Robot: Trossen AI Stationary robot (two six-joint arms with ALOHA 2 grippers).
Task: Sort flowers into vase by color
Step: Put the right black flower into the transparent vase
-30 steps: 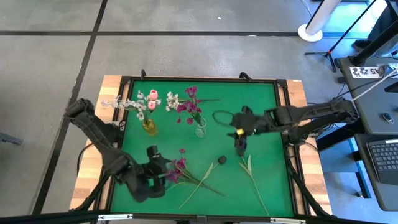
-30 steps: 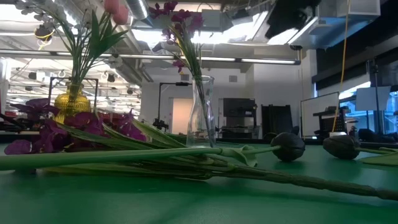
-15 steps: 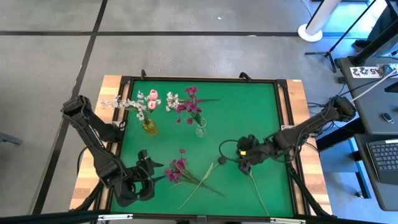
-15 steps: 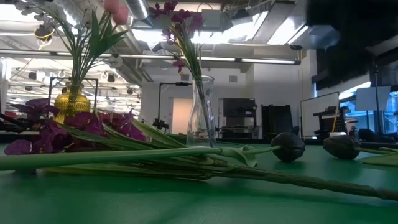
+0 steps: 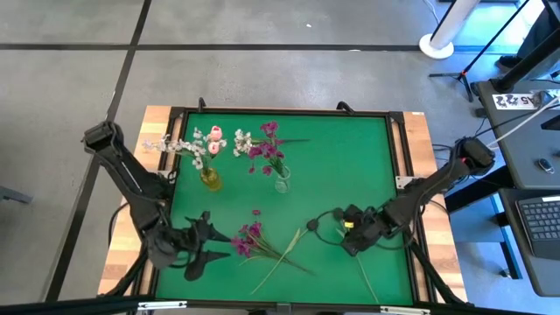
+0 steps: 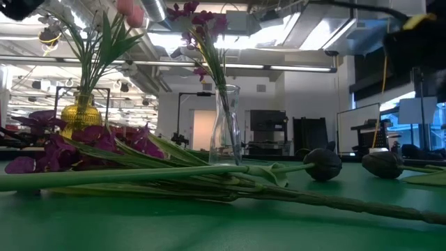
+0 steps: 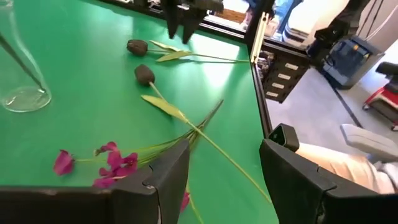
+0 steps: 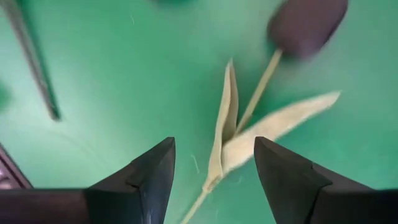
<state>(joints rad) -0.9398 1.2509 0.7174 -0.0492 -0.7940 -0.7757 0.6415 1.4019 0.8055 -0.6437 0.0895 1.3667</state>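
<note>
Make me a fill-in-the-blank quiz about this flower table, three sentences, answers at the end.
1. The white and pink flowers stand in the ____ vase.
2. The clear vase holds flowers coloured ____.
3. The right gripper hovers with open fingers over a stem whose head is ____.

Missing words: yellow; magenta-purple; dark

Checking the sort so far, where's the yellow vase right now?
In the high view, the yellow vase stands far-left on the green mat, beside the clear vase.
</note>
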